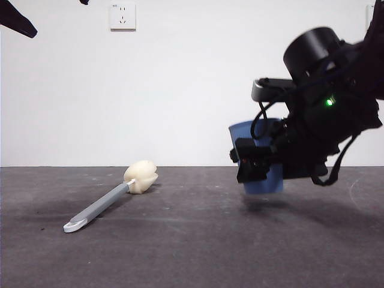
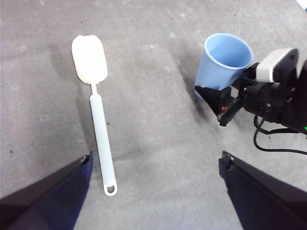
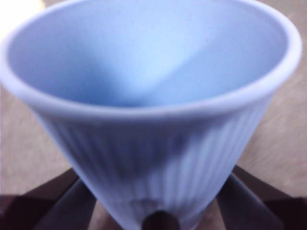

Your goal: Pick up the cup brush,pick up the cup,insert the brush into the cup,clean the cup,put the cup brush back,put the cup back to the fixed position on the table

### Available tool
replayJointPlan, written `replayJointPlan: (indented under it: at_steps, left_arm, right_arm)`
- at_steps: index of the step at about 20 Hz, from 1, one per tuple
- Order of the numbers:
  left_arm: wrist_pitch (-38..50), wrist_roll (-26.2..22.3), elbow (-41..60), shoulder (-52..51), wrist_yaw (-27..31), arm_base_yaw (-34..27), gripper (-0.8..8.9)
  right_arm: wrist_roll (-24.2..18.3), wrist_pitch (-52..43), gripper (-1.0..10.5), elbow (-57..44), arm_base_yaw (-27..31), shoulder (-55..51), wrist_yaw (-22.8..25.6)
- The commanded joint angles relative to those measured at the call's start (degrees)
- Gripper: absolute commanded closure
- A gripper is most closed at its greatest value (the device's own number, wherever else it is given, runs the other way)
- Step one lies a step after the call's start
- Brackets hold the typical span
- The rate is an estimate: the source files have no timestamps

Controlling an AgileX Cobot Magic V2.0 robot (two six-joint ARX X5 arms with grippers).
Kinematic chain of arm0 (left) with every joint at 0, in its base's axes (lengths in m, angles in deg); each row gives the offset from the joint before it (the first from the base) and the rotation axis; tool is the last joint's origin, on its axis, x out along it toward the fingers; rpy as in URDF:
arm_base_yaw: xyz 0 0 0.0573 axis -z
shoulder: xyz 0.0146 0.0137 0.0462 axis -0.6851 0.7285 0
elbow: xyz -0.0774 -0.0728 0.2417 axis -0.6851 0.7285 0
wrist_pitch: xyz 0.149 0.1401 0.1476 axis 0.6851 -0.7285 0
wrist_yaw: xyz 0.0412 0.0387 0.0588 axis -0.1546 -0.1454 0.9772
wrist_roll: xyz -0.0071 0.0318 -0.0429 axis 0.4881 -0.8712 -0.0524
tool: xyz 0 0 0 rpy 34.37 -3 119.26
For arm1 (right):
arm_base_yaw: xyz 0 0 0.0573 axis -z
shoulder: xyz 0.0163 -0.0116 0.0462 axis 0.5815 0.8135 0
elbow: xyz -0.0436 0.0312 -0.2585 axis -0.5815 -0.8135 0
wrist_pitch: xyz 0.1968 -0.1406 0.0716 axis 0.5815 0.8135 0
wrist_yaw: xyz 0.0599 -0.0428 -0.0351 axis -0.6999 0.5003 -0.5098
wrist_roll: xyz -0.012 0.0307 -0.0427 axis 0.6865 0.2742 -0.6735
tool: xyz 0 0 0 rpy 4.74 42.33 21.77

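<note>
One gripper, the right gripper (image 1: 259,163), clamps the cup (image 1: 264,157) above the table (image 1: 192,240). Left gripper (image 2: 156,165), jaws apart, hovers over the cup brush (image 2: 96,110), which has already been put back.

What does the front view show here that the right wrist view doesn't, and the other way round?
Only the front view shows the cup brush lying on the table, a wall socket, and the cup's base clear of the surface with a shadow beneath. Only the right wrist view shows the cup's bare inside and ribbed wall up close. Both show the right gripper shut on the blue cup.
</note>
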Motion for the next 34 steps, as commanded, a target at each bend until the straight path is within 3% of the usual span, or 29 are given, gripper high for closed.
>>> replayJointPlan:
  at_steps: [1,8,9,11,17,26,30,34]
  left_arm:
    - [0.26,-1.09,0.48,-0.02,0.04,0.11,3.76]
    - [0.09,-1.25,0.48,-0.02,0.15,0.11,3.76]
    - [0.09,-1.27,0.48,-0.02,0.15,0.11,3.76]
    - [-0.04,-1.27,0.48,-0.02,0.15,0.11,3.76]
    - [-1.20,-1.55,0.48,-0.02,0.17,0.11,3.76]
    - [-1.46,-1.66,0.48,-0.02,0.42,0.09,3.77]
    - [-1.46,-1.68,0.48,-0.02,1.64,0.04,3.77]
    - [-1.77,-1.73,0.48,-0.02,1.64,0.00,3.77]
  right_arm:
    - [0.85,-0.61,9.6,-0.24,0.70,2.08,-1.03]
    - [2.23,3.65,9.4,-0.24,1.03,3.61,-2.75]
    - [2.21,5.51,9.0,-0.24,1.03,3.61,-3.82]
    - [1.90,6.99,7.2,-0.24,0.92,3.61,-4.20]
    - [3.19,9.40,5.0,-0.24,0.70,3.58,-5.44]
    - [3.58,13.60,5.0,-0.24,0.52,1.84,-5.44]
    - [3.67,21.90,5.0,-0.24,0.20,-2.73,-5.46]
    - [5.14,35.95,5.0,-0.24,-1.01,-12.35,-5.53]
